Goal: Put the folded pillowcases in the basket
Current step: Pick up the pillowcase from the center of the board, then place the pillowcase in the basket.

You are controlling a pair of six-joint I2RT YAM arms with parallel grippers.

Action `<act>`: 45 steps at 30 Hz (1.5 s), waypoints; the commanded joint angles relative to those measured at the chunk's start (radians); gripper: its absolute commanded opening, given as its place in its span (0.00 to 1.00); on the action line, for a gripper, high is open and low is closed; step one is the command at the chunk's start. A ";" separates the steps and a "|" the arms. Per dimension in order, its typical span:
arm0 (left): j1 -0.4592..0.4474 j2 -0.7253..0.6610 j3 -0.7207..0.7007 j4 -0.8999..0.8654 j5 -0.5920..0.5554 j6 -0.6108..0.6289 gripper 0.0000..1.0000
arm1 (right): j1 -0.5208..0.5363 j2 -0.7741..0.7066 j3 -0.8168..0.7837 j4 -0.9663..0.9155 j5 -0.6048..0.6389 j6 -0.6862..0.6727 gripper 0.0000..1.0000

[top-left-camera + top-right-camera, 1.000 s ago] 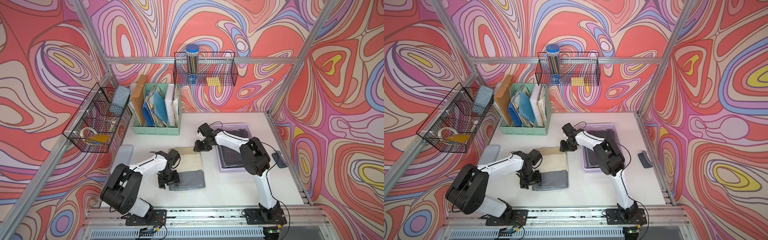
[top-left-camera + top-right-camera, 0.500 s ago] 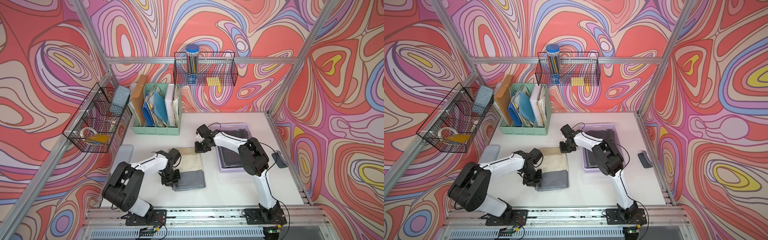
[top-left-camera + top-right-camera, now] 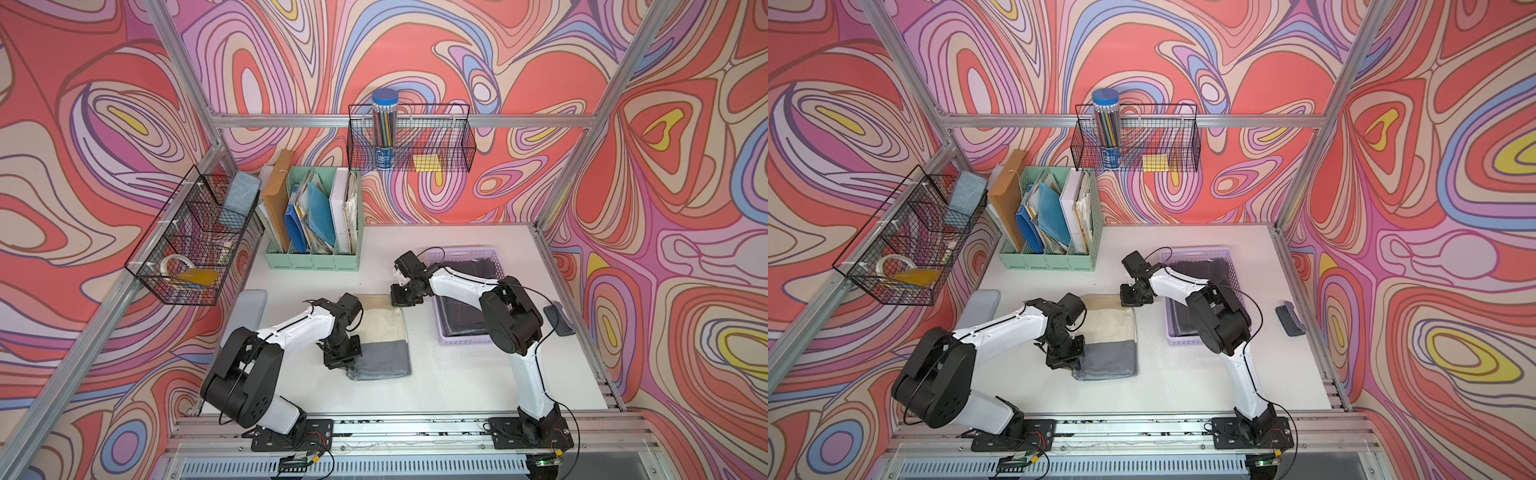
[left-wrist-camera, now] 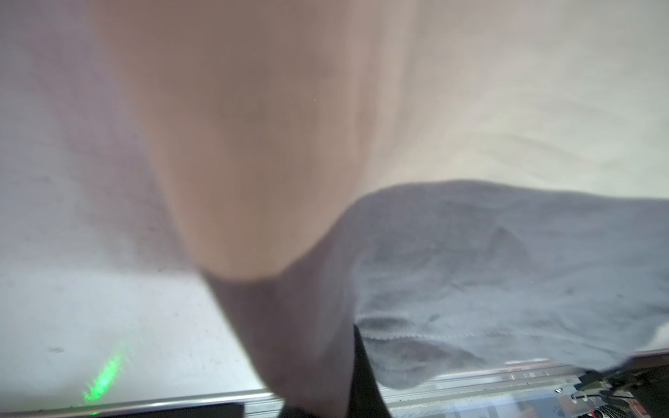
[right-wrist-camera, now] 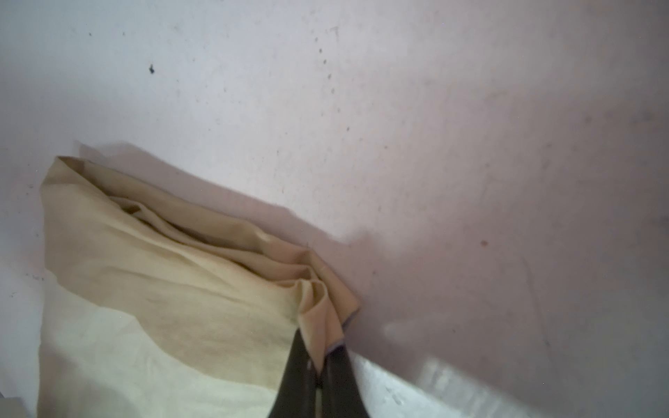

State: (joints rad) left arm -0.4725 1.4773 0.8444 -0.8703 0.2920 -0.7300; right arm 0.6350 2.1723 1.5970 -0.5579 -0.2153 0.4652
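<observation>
The white worktop (image 3: 457, 374) carries a folded pillowcase (image 3: 382, 332), cream with a grey end, lying near its middle, and a lavender basket (image 3: 461, 341) near it on the right. A green file organiser (image 3: 311, 262) stands at the back left. A flat grey pad (image 3: 249, 309) lies by the left edge, and a small dark grey piece (image 3: 559, 319) sits at the right edge, beyond the basket.

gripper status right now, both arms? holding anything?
Left gripper: closed on the grey end of the pillowcase.
Right gripper: closed, pinching the pillowcase's beige corner.
</observation>
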 commanded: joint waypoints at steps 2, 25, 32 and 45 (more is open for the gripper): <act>-0.005 -0.101 0.125 -0.056 -0.021 0.005 0.00 | 0.008 -0.091 -0.001 -0.031 0.055 0.022 0.00; -0.099 -0.074 0.555 -0.156 -0.006 -0.006 0.00 | -0.037 -0.350 0.164 -0.238 0.261 -0.007 0.00; -0.234 0.104 0.748 -0.096 0.040 -0.002 0.00 | -0.141 -0.459 0.160 -0.324 0.300 -0.038 0.00; -0.426 0.577 1.266 -0.063 0.134 0.031 0.00 | -0.418 -0.529 0.088 -0.361 0.296 -0.116 0.00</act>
State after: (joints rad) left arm -0.8749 1.9907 2.0262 -0.9310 0.3817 -0.7136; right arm 0.2329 1.6405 1.6882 -0.9138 0.0654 0.3801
